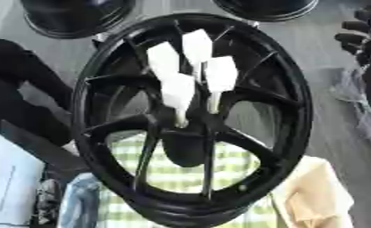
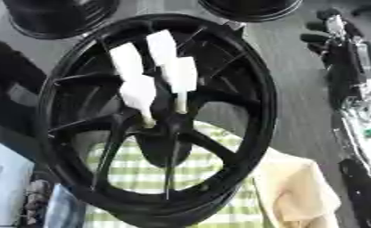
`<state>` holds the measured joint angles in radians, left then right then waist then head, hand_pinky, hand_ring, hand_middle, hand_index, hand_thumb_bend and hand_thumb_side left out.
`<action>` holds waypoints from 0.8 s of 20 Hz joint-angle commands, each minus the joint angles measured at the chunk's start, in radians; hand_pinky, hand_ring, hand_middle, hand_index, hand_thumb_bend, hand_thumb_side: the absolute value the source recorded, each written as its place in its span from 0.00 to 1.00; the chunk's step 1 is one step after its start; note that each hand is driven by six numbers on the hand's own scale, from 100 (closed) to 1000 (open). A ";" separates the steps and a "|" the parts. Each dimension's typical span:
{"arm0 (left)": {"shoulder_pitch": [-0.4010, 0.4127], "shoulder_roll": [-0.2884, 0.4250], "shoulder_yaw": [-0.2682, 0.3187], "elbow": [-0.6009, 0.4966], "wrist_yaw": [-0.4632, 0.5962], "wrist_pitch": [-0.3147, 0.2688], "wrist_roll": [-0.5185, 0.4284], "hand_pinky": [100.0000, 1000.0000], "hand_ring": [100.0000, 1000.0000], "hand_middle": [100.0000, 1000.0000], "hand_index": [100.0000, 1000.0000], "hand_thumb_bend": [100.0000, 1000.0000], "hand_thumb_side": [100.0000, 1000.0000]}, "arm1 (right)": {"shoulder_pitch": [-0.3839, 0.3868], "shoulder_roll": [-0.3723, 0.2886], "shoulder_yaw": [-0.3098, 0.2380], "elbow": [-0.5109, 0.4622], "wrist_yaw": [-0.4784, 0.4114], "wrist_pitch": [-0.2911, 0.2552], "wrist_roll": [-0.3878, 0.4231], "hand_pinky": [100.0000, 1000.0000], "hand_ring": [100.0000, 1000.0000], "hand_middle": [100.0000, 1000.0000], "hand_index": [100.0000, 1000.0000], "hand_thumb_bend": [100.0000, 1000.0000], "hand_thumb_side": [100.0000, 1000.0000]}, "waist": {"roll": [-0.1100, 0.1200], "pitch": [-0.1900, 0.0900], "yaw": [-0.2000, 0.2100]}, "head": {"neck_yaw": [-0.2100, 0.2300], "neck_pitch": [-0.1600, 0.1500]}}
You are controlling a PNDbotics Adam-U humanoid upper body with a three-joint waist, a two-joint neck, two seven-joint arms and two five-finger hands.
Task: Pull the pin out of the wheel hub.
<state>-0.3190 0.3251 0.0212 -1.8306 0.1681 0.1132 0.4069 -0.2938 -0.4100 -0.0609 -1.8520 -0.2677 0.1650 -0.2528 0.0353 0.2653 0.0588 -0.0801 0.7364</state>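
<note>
A black spoked wheel hub (image 1: 296,89) stands tilted in the middle of both views. Several white pins (image 1: 178,91) with flat, wide heads stick up out of its centre (image 1: 185,133), close together. My right hand (image 2: 329,38) shows at the upper right, black, apart from the rim, with relaxed fingers pointing left and nothing in them. Its arm runs down the right edge. A black bulk (image 1: 17,75) lies against the wheel's left rim; I cannot tell whether it is my left arm, and no left hand shows.
Two more black wheels (image 1: 76,15) (image 1: 266,9) lie at the far edge. A green-and-white checked cloth (image 1: 181,176) lies under the wheel, a beige cloth (image 1: 317,196) at the lower right, and a white sheet (image 1: 5,187) at the lower left.
</note>
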 commanded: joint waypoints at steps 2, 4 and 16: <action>-0.008 0.023 0.005 -0.018 0.002 -0.001 -0.003 0.70 0.68 0.74 0.77 0.20 0.77 | -0.011 -0.021 -0.004 -0.007 0.006 -0.001 0.004 0.88 0.72 0.69 0.80 0.00 0.73 | -0.002 -0.016 0.002 | 0.000 -0.012; -0.008 0.023 0.005 -0.018 0.002 -0.001 -0.003 0.70 0.68 0.74 0.77 0.20 0.77 | -0.011 -0.021 -0.004 -0.007 0.006 -0.001 0.004 0.88 0.72 0.69 0.80 0.00 0.73 | -0.002 -0.015 0.002 | 0.000 -0.012; -0.009 0.028 0.012 -0.019 -0.003 -0.003 0.002 0.70 0.68 0.74 0.77 0.20 0.76 | -0.090 -0.106 -0.020 -0.003 -0.042 -0.010 0.003 0.90 0.78 0.76 0.85 0.00 0.70 | -0.015 -0.031 0.001 | 0.011 0.002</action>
<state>-0.3226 0.3256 0.0218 -1.8331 0.1679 0.1123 0.4080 -0.3696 -0.4674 -0.0730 -1.8388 -0.2987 0.1580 -0.2545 0.0195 0.2580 0.0590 -0.0720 0.7374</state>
